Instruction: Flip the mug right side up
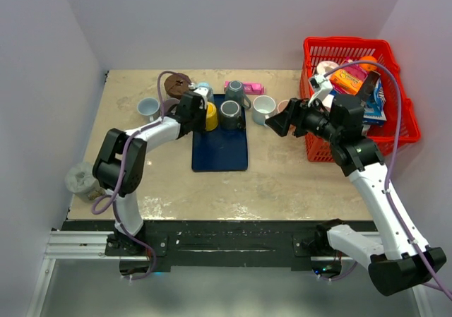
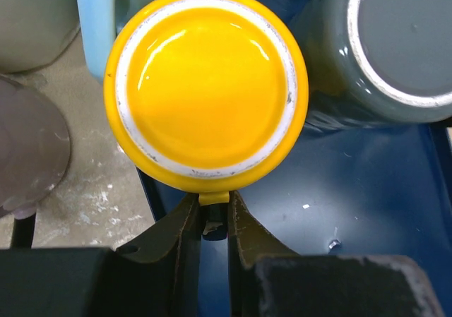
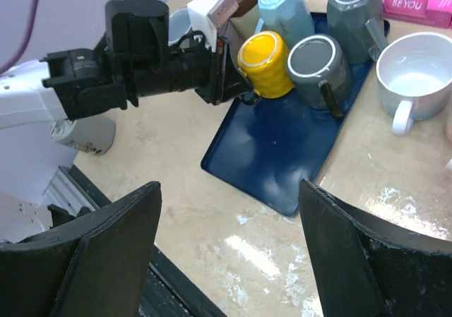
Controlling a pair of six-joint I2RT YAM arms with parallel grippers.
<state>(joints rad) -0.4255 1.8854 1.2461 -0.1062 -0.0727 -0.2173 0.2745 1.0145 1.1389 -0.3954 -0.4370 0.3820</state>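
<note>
A yellow mug (image 1: pixel 210 116) (image 2: pixel 205 84) (image 3: pixel 265 63) stands upside down at the left edge of the dark blue tray (image 1: pixel 220 154) (image 2: pixel 353 183) (image 3: pixel 282 154), its glossy base facing up. My left gripper (image 1: pixel 200 114) (image 2: pixel 214 207) (image 3: pixel 236 91) is shut on the mug's handle (image 2: pixel 214 198), which pokes out between the two fingers. My right gripper (image 1: pixel 277 125) (image 3: pixel 229 190) hovers open to the right of the tray, above bare table, with nothing between its fingers.
An upside-down grey mug (image 1: pixel 230 114) (image 2: pixel 381 49) (image 3: pixel 318 61) touches the yellow one on its right. Behind stand another grey mug (image 1: pixel 235 91), a light blue mug (image 1: pixel 203 91), a white upright mug (image 1: pixel 264 106) and a pink box (image 1: pixel 253 88). A red basket (image 1: pixel 395 119) sits far right.
</note>
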